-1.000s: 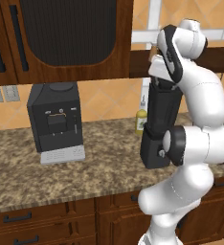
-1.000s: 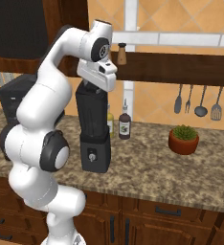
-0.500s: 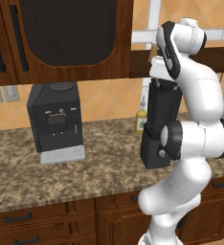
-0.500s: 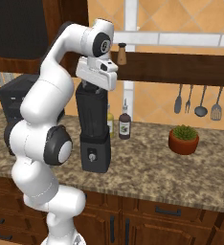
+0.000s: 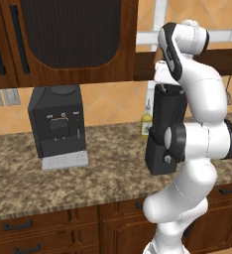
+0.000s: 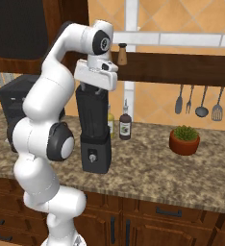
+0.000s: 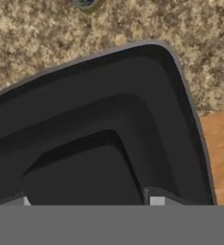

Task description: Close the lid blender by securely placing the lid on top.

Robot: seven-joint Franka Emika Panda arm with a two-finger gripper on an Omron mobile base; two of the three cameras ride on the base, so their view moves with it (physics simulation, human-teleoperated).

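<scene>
Black: one blender (image 6: 96,129), one coffee machine (image 5: 57,126), one bottle (image 6: 125,124); fingers' (image 6: 93,89) grip indiscernible.

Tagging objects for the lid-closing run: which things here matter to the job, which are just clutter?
Job:
blender
gripper, right above the jar; lid not distinguishable

Clutter:
coffee machine
yellow bottle
dark bottle
potted plant
hanging utensils
pepper mill on the shelf
</scene>
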